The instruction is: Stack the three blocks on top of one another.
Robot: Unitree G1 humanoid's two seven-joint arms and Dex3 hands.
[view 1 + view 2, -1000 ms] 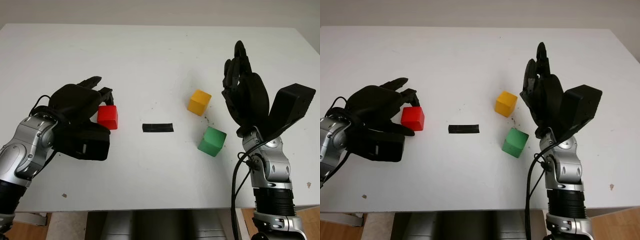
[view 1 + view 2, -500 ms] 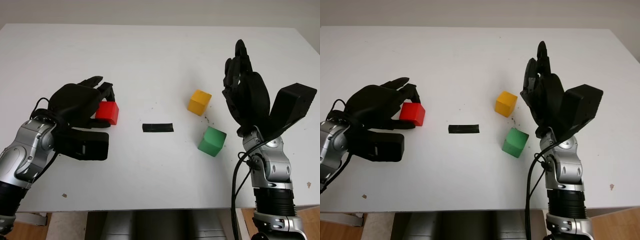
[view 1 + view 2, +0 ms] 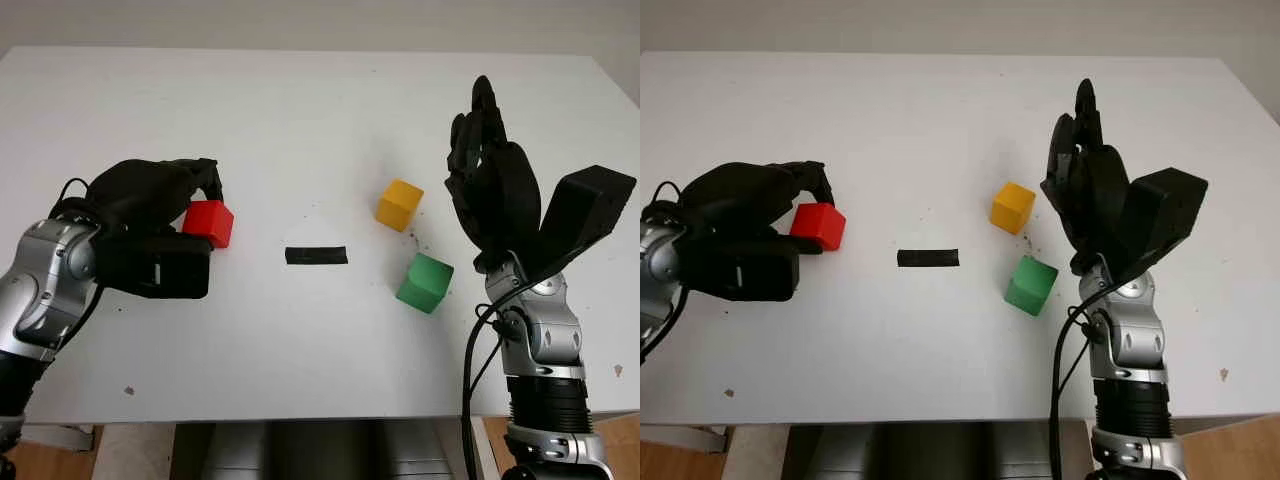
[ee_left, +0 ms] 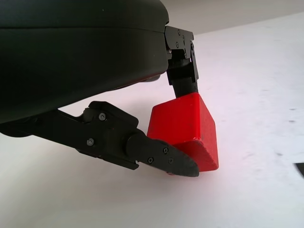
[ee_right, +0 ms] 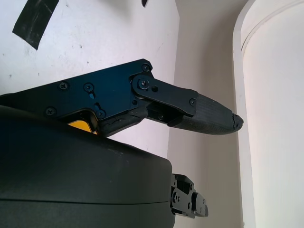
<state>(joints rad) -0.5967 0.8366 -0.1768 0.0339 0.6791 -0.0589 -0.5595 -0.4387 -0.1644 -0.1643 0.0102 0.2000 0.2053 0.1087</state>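
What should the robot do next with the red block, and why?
Probably carry it toward the other two. The left hand has its fingers closed on the red block, tilted and seemingly off the table. The yellow block and green block sit apart, unstacked, beside the open right hand.

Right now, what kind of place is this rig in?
Probably a lab test bench: a plain white table with a black tape mark and toy blocks. The left hand grips the red block; the right hand is open beside the yellow block and green block.
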